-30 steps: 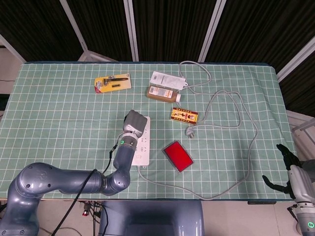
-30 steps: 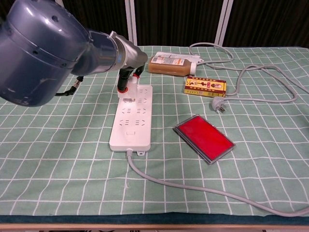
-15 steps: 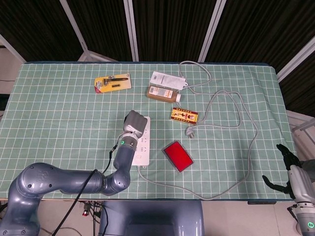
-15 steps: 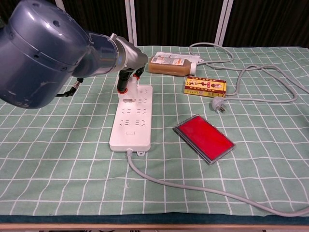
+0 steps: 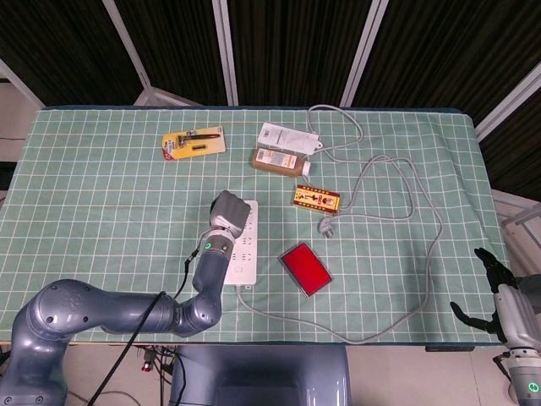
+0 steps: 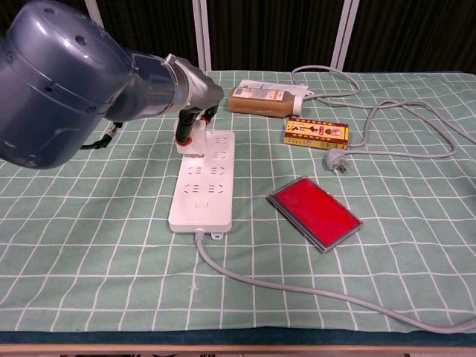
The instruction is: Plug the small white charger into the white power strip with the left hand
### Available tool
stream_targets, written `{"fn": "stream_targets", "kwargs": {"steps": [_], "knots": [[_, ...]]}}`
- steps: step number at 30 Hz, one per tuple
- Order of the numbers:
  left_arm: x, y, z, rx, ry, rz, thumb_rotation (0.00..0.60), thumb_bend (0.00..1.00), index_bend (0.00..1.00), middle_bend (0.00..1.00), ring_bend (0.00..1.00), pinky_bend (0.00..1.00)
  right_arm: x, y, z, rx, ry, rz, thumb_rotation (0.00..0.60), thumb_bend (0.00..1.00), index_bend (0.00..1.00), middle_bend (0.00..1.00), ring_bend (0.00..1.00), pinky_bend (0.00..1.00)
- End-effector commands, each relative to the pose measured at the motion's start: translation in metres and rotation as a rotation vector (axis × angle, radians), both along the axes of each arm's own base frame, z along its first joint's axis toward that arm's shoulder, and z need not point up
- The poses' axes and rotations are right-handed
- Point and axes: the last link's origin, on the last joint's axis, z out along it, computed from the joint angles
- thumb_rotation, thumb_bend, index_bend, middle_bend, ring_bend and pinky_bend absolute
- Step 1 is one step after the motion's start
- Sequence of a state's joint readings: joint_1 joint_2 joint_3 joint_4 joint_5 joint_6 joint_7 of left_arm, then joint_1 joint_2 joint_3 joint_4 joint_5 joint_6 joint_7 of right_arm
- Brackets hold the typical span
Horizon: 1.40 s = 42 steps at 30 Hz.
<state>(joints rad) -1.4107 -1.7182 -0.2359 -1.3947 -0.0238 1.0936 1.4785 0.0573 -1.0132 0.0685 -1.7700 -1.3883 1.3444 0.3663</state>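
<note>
White charger [image 6: 192, 146] gripped by left robot hand [image 5: 230, 210] has shifted slightly left over power strip [image 6: 202, 185].

Item count, positions rel. to left hand [image 5: 230, 209]:
- 1 white power strip [image 6: 203, 182], directly under hand
- 1 red flat case [image 5: 305, 268], right
- 1 yellow box [image 5: 316, 200], right
- 1 brown bottle [image 5: 278, 160], beyond
- 1 yellow blister pack [image 5: 193, 143], beyond, left
- 1 loose plug [image 5: 326, 226] w/ grey cable, right

White power strip [image 6: 202, 182]; green-checked cloth [image 6: 89, 223]
</note>
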Motion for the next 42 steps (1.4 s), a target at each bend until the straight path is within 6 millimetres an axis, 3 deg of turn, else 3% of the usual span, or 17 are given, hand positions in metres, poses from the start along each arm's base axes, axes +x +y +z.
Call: {"fn": "stream_targets", "kwargs": {"steps": [1,29,42], "knots": [[0.0,0.0,0.0,-0.001,-0.001,0.0,0.6,0.71,0.65,0.74,0.89,0.95,0.0,0.0,0.0,0.0,0.0,0.0,0.6,0.34,0.0,0.0,0.0,0.0],[-0.001,-0.004,-0.021,-0.031,0.046,-0.033,0.6,0.71,0.65,0.75,0.89,0.95,0.0,0.0,0.0,0.001,-0.007,-0.005,0.6,0.34,0.0,0.0,0.0,0.0],[0.005,-0.007,-0.024,-0.034,0.171,-0.164,0.6,0.71,0.65,0.75,0.89,0.95,0.0,0.0,0.0,0.002,-0.011,-0.006,0.6,0.34,0.0,0.0,0.0,0.0]]}}
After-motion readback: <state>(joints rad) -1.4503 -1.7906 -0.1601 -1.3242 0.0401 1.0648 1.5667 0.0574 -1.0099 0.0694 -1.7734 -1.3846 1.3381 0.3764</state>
